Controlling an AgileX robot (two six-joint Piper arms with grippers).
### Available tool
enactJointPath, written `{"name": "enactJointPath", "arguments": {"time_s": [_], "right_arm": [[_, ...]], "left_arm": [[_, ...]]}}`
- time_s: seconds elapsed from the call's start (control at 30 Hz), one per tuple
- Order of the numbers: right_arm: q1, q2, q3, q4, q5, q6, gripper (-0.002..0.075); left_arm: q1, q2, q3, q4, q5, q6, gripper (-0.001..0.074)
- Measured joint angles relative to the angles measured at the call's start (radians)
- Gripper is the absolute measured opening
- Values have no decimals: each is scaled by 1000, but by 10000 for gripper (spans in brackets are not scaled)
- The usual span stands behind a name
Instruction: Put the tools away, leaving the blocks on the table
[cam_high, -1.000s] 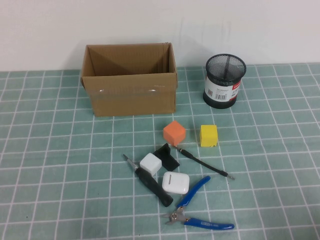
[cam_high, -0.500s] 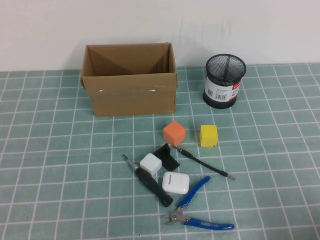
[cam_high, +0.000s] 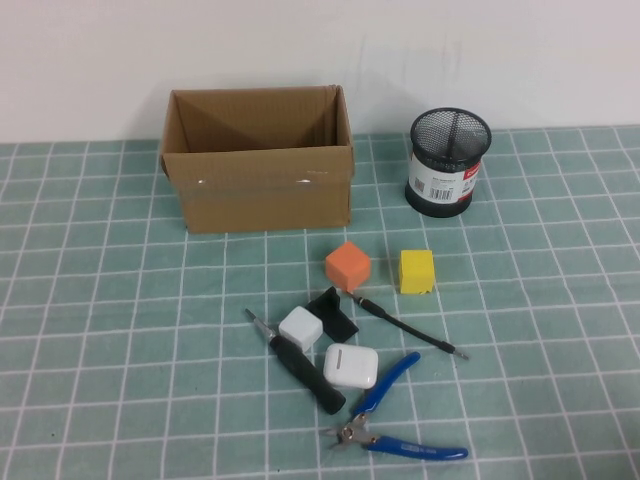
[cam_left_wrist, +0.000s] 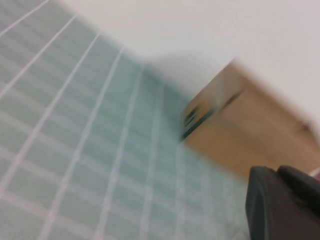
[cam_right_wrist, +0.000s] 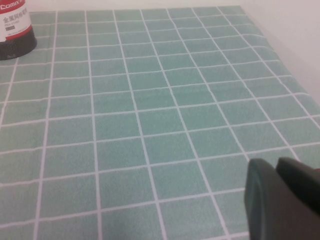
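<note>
lying loose: three tools (cam_high: 304, 367), three blocks (cam_high: 348, 265); left tool (cam_left_wrist: 282, 205) moving, right tool (cam_right_wrist: 285, 197) seemingly parked.

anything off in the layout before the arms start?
White block sits beside the thick screwdriver against the black angular piece; pliers lie splayed open. Left gripper and right gripper show only at wrist-view corners.

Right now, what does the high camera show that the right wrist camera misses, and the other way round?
Of the two, only the high view shows the cardboard box, the three blocks, thick screwdriver, thin screwdriver, pliers and earbud case; neither arm appears there. Only the right wrist view shows part of the right gripper, above bare mat. Both show the mesh pen cup and the table.
</note>
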Motion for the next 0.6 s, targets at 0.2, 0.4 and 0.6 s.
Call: {"name": "enactJointPath", "arguments": {"time_s": [0.2,0.4,0.6], "right_arm": [[0,0,0,0,0,0,-8],[0,0,0,0,0,0,-8],[0,0,0,0,0,0,-8]], "left_arm": [[0,331,-306,-78,400,274,-4],[0,702,-499,-212,655,529,-4],[-16,967,-554,-380,686,721,-4]]}}
